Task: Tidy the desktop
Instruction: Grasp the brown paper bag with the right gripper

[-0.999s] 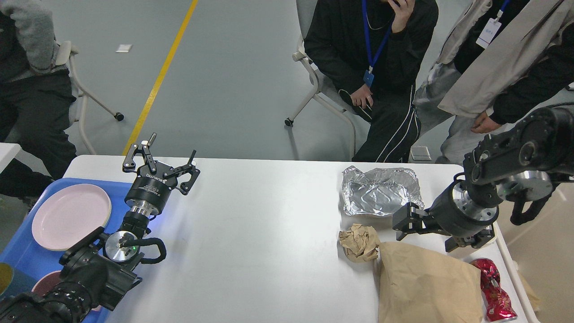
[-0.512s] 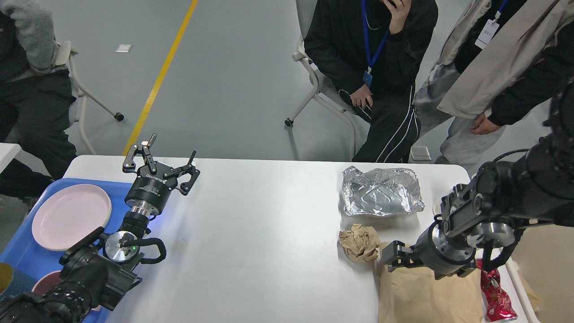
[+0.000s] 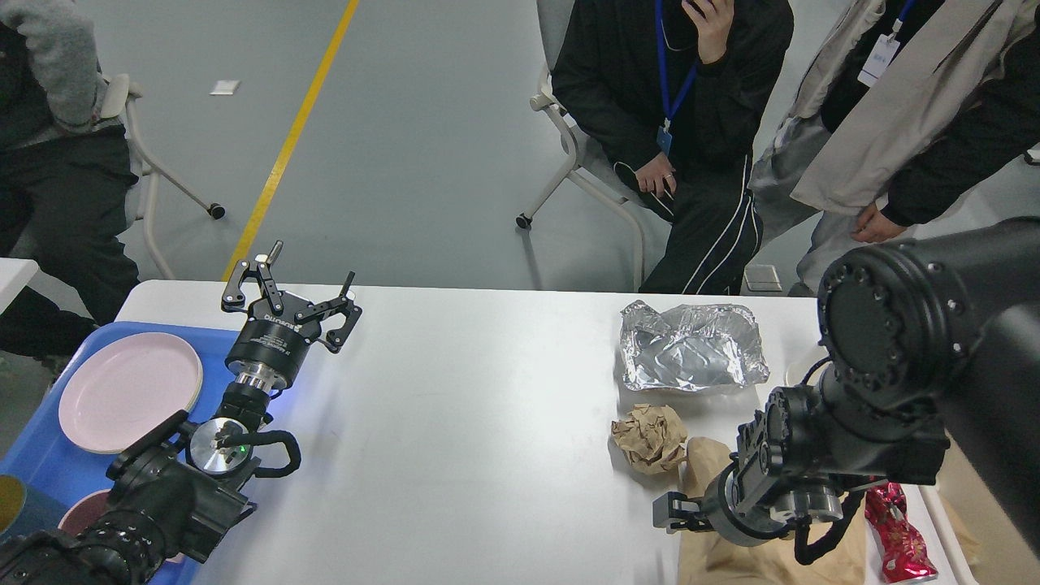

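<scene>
The white desktop (image 3: 487, 422) fills the lower half of the head view. On its right side lie a crumpled foil sheet (image 3: 691, 348), a crumpled brown paper ball (image 3: 648, 437), a brown paper bag (image 3: 705, 460) and a red shiny wrapper (image 3: 894, 532). My right arm covers most of the bag. My right gripper (image 3: 671, 513) sits low at the bag's left edge, small and dark, so its fingers cannot be told apart. My left gripper (image 3: 314, 262) stands open and holds nothing, raised over the desktop's far left corner.
A blue tray (image 3: 41, 467) at the left edge holds a pink plate (image 3: 130, 392) and other dishes partly hidden by my left arm. People and wheeled chairs stand just beyond the far edge. A beige bin (image 3: 963, 532) shows past the right edge.
My right arm swung from beside the foil sheet toward me and to the left, down over the paper bag. The left arm has not moved.
</scene>
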Action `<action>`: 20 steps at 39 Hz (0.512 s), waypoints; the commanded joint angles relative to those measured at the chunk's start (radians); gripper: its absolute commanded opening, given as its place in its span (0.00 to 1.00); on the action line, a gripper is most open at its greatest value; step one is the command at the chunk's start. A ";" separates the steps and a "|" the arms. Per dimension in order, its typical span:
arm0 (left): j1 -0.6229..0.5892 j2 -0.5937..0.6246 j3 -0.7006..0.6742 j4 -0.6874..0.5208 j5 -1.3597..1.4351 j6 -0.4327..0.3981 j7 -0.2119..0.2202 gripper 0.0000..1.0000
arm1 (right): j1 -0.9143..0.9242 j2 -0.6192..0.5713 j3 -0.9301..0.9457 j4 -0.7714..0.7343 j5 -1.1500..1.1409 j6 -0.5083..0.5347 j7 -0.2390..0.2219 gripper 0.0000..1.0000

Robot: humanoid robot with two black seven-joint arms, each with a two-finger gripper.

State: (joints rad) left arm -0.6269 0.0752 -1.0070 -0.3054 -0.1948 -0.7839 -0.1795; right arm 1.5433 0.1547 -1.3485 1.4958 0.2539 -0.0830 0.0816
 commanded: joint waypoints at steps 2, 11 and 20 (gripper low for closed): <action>0.000 0.000 -0.001 0.000 0.000 0.000 0.000 0.99 | -0.057 0.022 -0.035 -0.041 0.007 -0.012 0.000 1.00; 0.000 0.000 0.001 0.000 0.001 0.000 0.000 0.99 | -0.089 0.022 -0.043 -0.068 0.010 -0.049 0.009 0.64; 0.000 0.001 -0.001 0.000 0.000 0.000 0.000 0.99 | -0.103 0.060 -0.097 -0.072 -0.007 -0.067 0.043 0.18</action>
State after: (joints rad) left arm -0.6274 0.0753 -1.0065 -0.3053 -0.1936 -0.7839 -0.1795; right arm 1.4444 0.2039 -1.4277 1.4194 0.2546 -0.1454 0.1132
